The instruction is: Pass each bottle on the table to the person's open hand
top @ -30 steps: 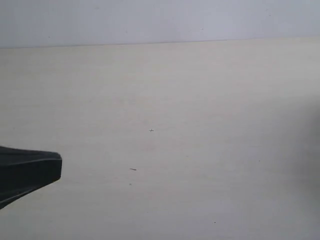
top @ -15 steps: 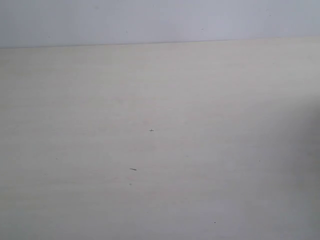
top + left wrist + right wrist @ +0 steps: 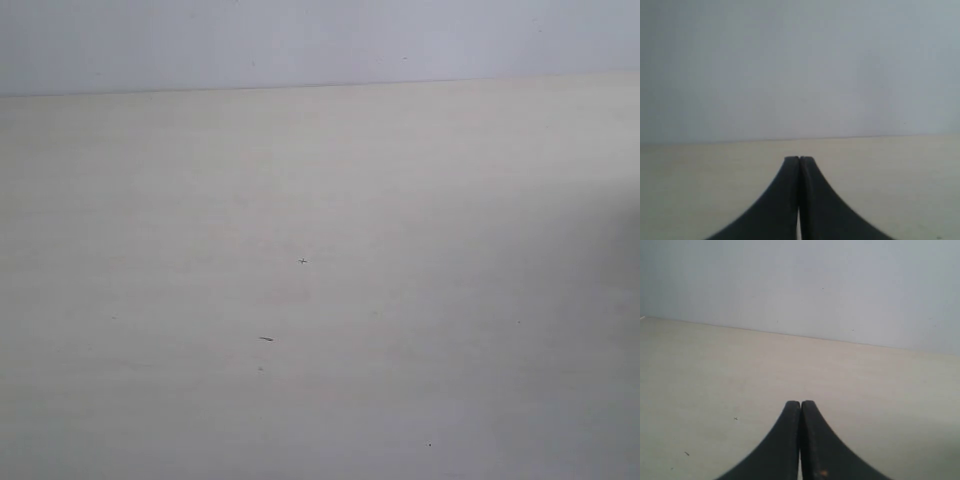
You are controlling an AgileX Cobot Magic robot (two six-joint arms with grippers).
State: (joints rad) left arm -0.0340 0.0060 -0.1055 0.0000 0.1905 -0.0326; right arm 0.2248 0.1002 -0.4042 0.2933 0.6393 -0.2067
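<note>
The left pincer [image 3: 799,161] and right pincer [image 3: 800,405] each sit with jaws pressed together over the pale beige counter [image 3: 420,180], which bears small dark specks [image 3: 302,261] and meets a grey wall [image 3: 300,40].

We see soft, even, rather dim light with low contrast. In the exterior view the table [image 3: 400,200] looks washed-out and slightly hazy, the wall [image 3: 300,40] a flat grey-blue; a faint shadow darkens the right edge and lower right corner. Small dark specks [image 3: 302,261] near the centre look fairly crisp. In the wrist views the left gripper [image 3: 799,159] and right gripper [image 3: 800,403] are black, soft-edged shapes.
</note>
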